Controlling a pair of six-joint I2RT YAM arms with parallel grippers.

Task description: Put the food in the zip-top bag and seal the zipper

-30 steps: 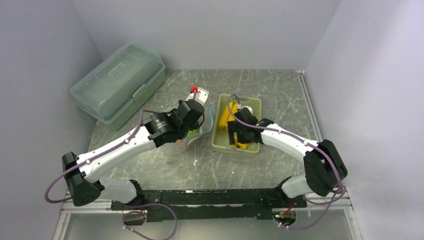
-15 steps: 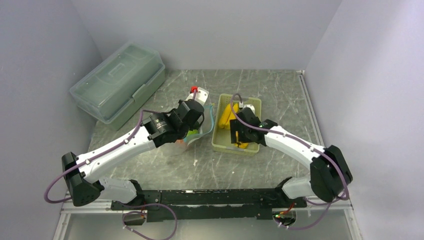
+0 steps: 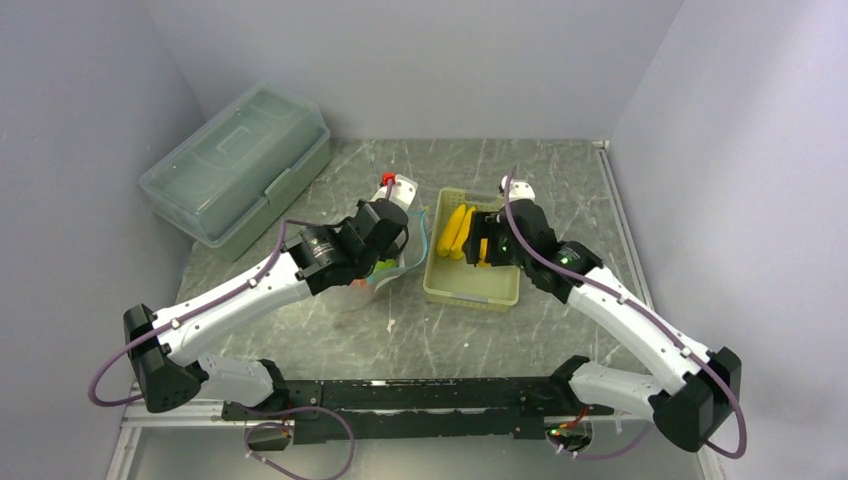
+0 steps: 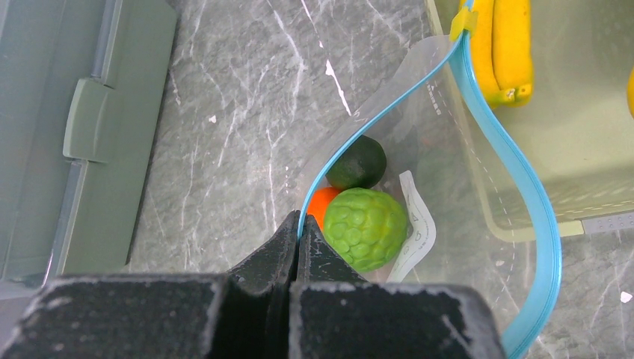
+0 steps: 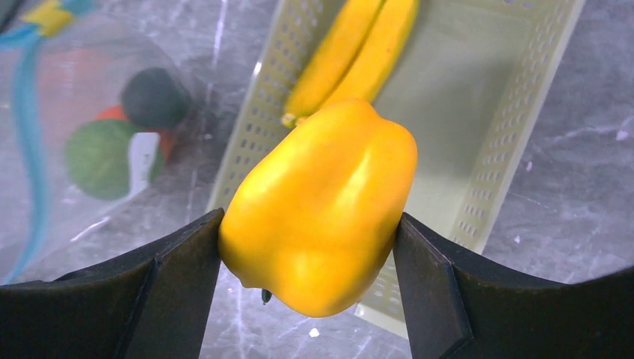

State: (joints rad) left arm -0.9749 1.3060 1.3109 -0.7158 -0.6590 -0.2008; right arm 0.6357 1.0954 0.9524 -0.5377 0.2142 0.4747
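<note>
Three pieces of food lay inside the zip-top bag point(image 4: 441, 149) when we looked down the left wrist: a dark green avocado point(image 4: 357, 163), an orange point(image 4: 323, 206) mostly hidden, and a bumpy light green round fruit point(image 4: 365, 228) in front of it, with a white slip point(image 4: 419, 224) beside them. We found the left gripper point(image 4: 299, 224) pinched tight on the near side of the teal zipper point(image 4: 549, 254), its jaws fully together with only the strip between them, so the bag's mouth stood open in a wide loop. A yellow slider point(image 4: 463, 22) sat at the far end of that strip. We saw the bag resting on the grey marble table point(image 4: 224, 112), just left of the pale green perforated basket point(image 5: 508, 134). The right gripper point(image 5: 308, 232) had its jaws spread fairly wide and clamped on both flanks of a yellow bell pepper point(image 5: 321, 202), held above the basket. Two bananas point(image 4: 502, 45) lay side by side in the basket. A lidded translucent storage box point(image 3: 238, 160) stood at the far left.
</note>
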